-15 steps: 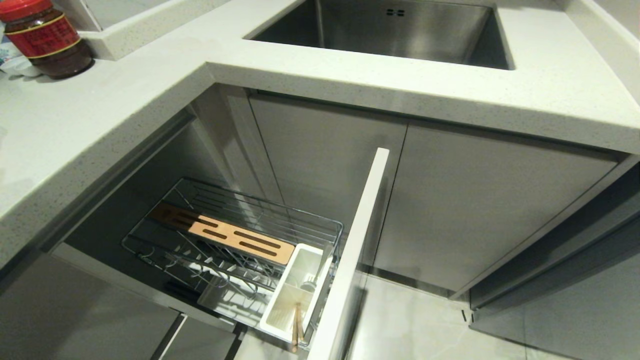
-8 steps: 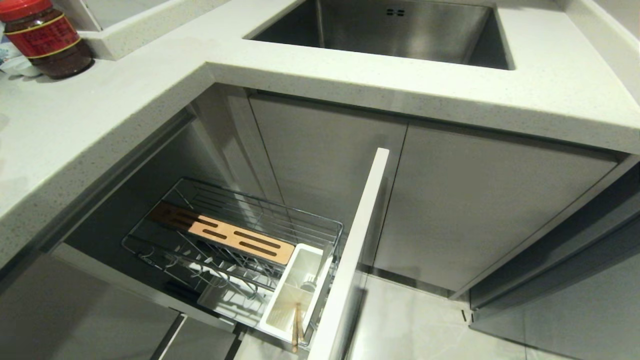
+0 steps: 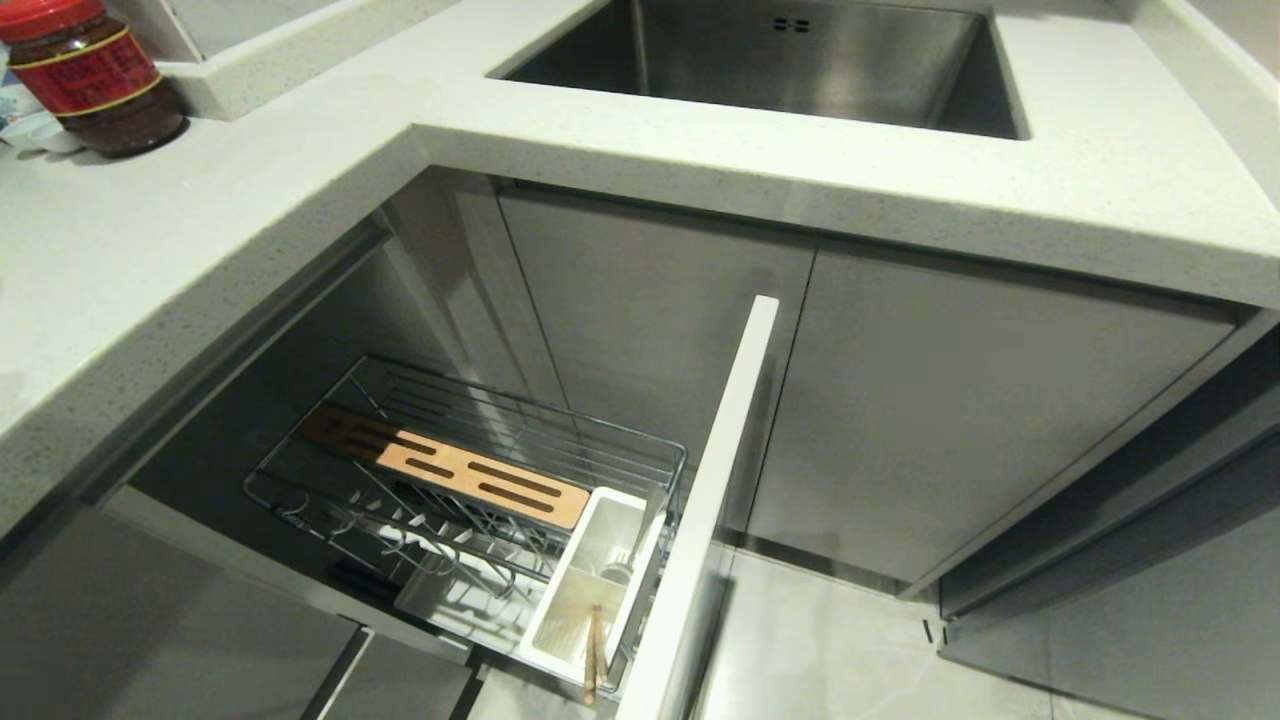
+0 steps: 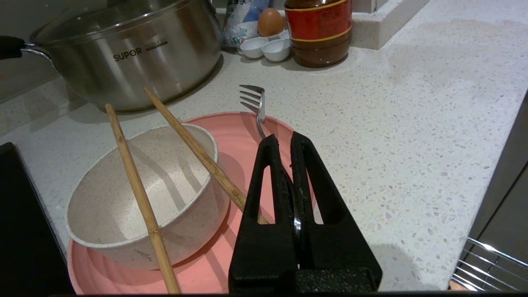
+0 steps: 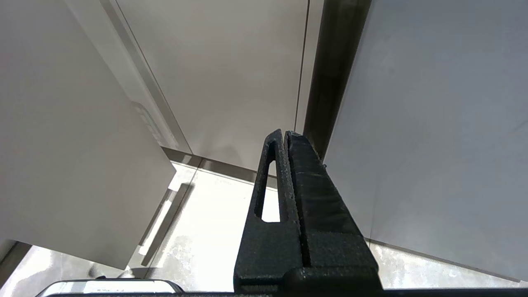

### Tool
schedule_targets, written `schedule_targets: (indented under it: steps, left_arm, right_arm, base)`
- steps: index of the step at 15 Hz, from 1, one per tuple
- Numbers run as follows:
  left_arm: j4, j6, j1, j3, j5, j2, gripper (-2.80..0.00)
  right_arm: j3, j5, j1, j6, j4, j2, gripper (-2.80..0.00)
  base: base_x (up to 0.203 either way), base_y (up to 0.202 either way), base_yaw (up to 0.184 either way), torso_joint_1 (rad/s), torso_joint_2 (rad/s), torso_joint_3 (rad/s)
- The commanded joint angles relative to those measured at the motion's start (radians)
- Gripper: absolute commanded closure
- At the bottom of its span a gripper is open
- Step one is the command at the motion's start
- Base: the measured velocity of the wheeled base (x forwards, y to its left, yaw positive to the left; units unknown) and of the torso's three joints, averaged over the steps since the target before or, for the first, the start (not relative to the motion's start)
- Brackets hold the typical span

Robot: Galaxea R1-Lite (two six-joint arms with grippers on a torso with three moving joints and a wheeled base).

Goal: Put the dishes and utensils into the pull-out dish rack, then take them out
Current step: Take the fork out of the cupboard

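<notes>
Now, left gripper (image 4: 284,140): over the speckled pale stone counter (image 4: 392,123); its black jaws are clamped on the handle of the slim silver metal fork (image 4: 258,107), whose tines stick out past the fingertips.
Fork position: it is above the far rim of the wide pink oval plate (image 4: 231,132). I cannot tell whether the tines touch the plate or the counter.
Other dishes: the round off-white speckled bowl (image 4: 123,198) sits on the pink plate, with the two light wooden chopsticks (image 4: 132,165) lying across its rim, apart from each other.
Bystanders: a lidded steel pot (image 4: 136,53) and a red-labelled sauce jar (image 4: 317,33) stand behind the plate.
Rack: the chrome wire pull-out dish rack (image 3: 520,420) is drawn out below the counter behind its white cabinet front (image 3: 720,450). Its white plastic utensil holder (image 3: 610,530) is by that front.
Holder contents: a pair of wooden sticks (image 3: 593,650) leans in the near compartment. Anything else in it is too small to name.
Change: from the head camera, the rack and its contents look the same as a second ago. Nothing has been added, and neither arm is in that view.
Meaning: the fork is gripped but not yet delivered. Lowering it at the plate appears to be the step in hand.
Right gripper (image 5: 284,134): parked low by the cabinet fronts, jaws together on nothing.
</notes>
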Motion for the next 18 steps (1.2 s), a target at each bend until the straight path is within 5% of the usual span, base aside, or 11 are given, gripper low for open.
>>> schedule_targets:
  steps: [1,15,16,18]
  left_arm:
    - [-0.008,-0.001,0.002,0.026,0.001,-0.005,0.0]
    - [0.036,-0.027,0.021,0.06,0.001,-0.007,0.0]
    - [0.037,-0.027,0.021,0.06,0.001,-0.007,-2.74]
    - [0.036,-0.027,0.021,0.059,0.001,-0.007,-2.8]
  right_arm:
    - [0.027,0.0,0.0,0.0,-0.001,0.001,0.0]
    - [0.026,0.0,0.0,0.0,-0.001,0.001,0.0]
    - [0.026,0.001,0.0,0.0,-0.001,0.001,0.0]
    - [0.028,0.0,0.0,0.0,-0.001,0.001,0.0]
  base:
    - [0.0,0.0,0.0,0.0,0.0,0.0]
    - [0.0,0.0,0.0,0.0,0.0,0.0]
    - [0.0,0.0,0.0,0.0,0.0,0.0]
    - [0.0,0.0,0.0,0.0,0.0,0.0]
